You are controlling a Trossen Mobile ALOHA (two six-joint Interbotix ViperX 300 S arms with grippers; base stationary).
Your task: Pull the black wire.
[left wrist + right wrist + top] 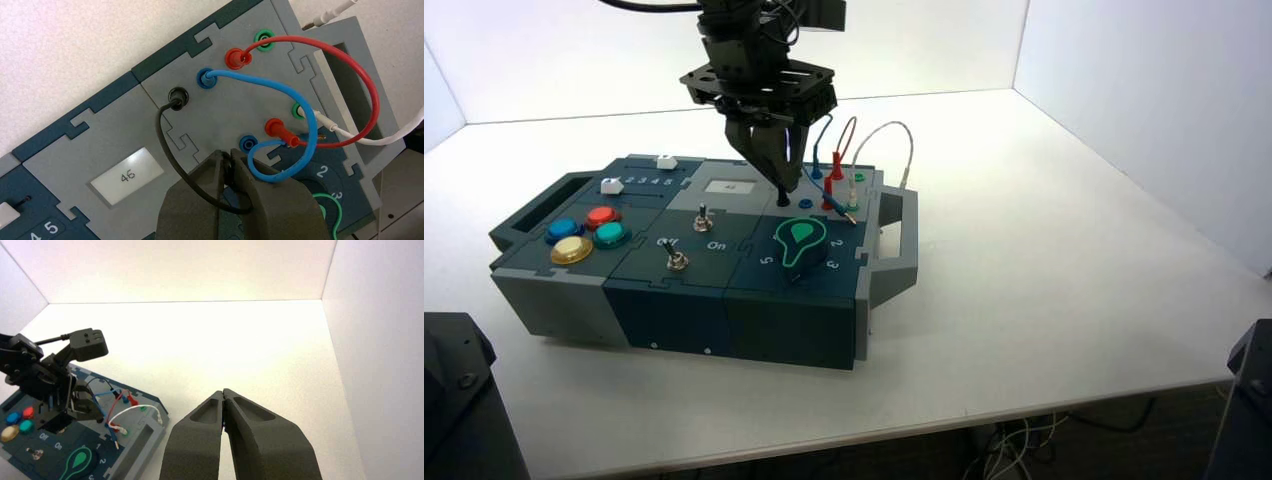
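High view and left wrist view put the left tool [228, 156] over the box [890, 268], narrow and closed on the black wire's [171, 153] near plug; its other end sits in the far black socket [178, 90]. Gripping looks done; next comes a straight lift. The blue lead [295, 95] loops close by and could snag; upward seems roomier. The right tool [223, 393] idles, closed, over the table [270, 350], right of the box.
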